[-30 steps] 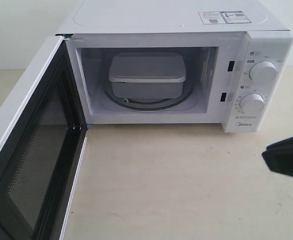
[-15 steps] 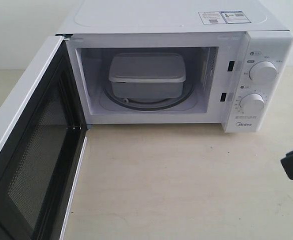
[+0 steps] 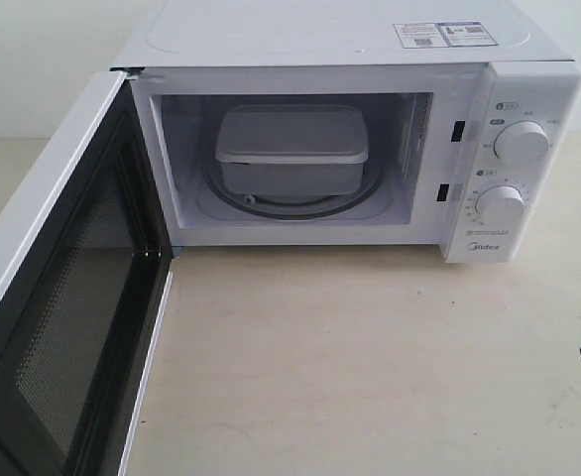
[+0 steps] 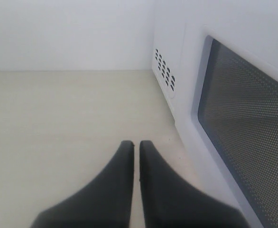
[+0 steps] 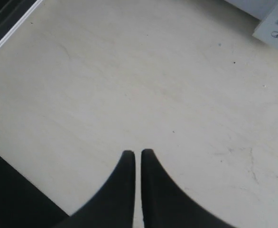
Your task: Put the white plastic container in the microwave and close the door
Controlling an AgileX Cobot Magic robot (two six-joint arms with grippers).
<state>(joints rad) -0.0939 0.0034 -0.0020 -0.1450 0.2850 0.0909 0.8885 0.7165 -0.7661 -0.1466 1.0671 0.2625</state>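
Nearest, well in front of the microwave (image 3: 320, 40): right gripper (image 5: 134, 153) with fingers pressed together on nothing, over the pale table (image 3: 370, 367); left gripper (image 4: 132, 143) likewise closed and empty, just beside the outer face of the door (image 3: 43, 327). Door swung wide from the microwave's hinge side, mesh window and black inner frame in plain sight. Farther in, white plastic container (image 3: 290, 149), lidded and upright, on the glass turntable (image 3: 305, 208) at the middle of the microwave's cavity.
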